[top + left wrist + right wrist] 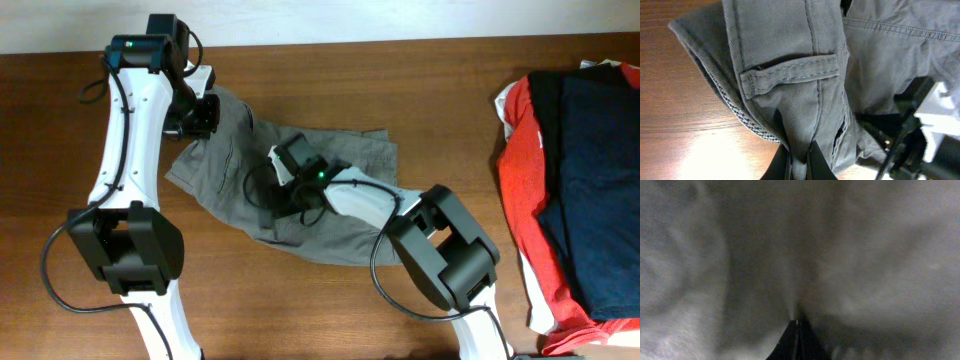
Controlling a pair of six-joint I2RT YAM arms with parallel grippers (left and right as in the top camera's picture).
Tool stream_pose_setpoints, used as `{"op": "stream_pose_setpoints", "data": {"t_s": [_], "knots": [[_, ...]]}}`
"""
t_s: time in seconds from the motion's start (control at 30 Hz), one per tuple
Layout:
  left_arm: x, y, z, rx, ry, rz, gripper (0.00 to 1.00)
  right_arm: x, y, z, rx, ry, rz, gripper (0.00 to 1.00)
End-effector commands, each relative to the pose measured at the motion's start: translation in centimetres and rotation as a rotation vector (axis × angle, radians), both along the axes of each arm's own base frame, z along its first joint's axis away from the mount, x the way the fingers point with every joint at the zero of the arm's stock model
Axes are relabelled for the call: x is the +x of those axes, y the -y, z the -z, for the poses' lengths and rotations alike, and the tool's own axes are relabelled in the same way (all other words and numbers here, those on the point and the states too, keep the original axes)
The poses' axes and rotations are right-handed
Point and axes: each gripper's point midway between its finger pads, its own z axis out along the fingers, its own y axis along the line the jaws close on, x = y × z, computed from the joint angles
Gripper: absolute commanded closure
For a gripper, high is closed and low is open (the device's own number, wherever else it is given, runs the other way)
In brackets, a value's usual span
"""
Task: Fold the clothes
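Folding is just starting: the right tool point(796, 329), pressed together, is pinching the middle of the shorts point(350, 150) on the worktop point(420, 80), while the left tool point(800, 152) is pinching their far-left corner. The next move is likely calling for holding that corner nearly still while the right tool moves the fabric.

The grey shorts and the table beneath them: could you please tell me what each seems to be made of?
The shorts look like woven cotton twill, matte: diagonal weave lines, stitched seams, soft wrinkles. The table looks like wood or wood-look laminate, lightly glossy: brown grain with a light reflection.
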Motion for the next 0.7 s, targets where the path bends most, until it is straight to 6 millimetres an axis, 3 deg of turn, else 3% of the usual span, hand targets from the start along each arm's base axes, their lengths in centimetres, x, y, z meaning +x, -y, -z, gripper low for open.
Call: {"op": "stream_pose_setpoints", "data": {"t_s": [0.0,0.07,0.1,0.2,0.3,0.43,0.5,0.6,0.67], "knots": [[0.2,0.7,-3.4,-0.030,0.098,0.002,0.99,6.3,1.6,-8.0,0.087,0.157,0.064,0.96],[0.0,0.6,-3.9,-0.033,0.105,-0.010,0.99,8.8,2.9,-10.2,0.105,0.191,0.109,0.96],[-0.2,0.7,-4.1,-0.035,0.101,-0.023,0.99,9.5,3.5,-9.7,0.102,0.191,0.124,0.96],[-0.3,0.7,-4.2,-0.035,0.102,-0.022,0.99,8.8,3.2,-5.4,0.058,0.124,0.113,0.96],[-0.3,1.0,-4.2,-0.035,0.103,-0.016,0.99,6.7,1.2,-0.3,0.031,0.039,0.056,0.96],[-0.3,1.0,-4.2,-0.035,0.103,-0.015,0.99,5.3,-0.1,1.5,0.016,0.020,0.021,0.96],[-0.3,1.0,-4.2,-0.035,0.103,-0.015,0.99,6.5,-0.2,0.4,0.046,0.056,0.031,0.96],[-0.3,1.0,-4.2,-0.035,0.103,-0.015,0.99,11.7,1.6,-6.5,0.178,0.139,0.079,0.96],[-0.3,1.0,-4.2,-0.035,0.103,-0.015,0.99,13.7,3.1,-7.9,0.187,0.169,0.120,0.96]]}}
